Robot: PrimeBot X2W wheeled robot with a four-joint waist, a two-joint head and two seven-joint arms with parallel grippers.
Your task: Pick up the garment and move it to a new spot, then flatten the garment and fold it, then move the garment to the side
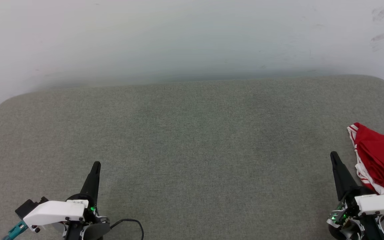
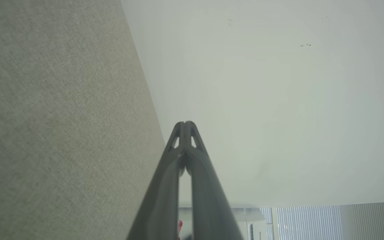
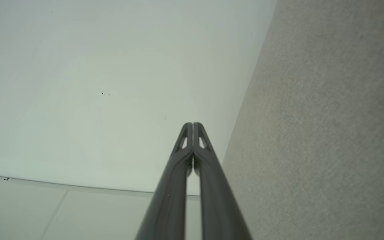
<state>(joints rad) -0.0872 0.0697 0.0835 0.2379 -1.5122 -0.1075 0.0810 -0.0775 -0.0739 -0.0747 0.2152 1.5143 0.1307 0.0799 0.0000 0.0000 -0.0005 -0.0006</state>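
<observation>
Grey fabric cushion point(image 1: 192, 133) carries the red garment point(image 1: 382, 160) just right of the clenched right pincer point(image 1: 333, 155); left pincer point(image 1: 96, 165) clenched too.

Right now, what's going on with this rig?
Nothing is being handled. The red garment, with red-and-white striped trim showing, lies bunched at the right edge of the grey padded surface. The right tool sits just left of it, shut and empty. The left tool is also shut, over bare fabric at the lower left. Both point toward the white wall.
</observation>
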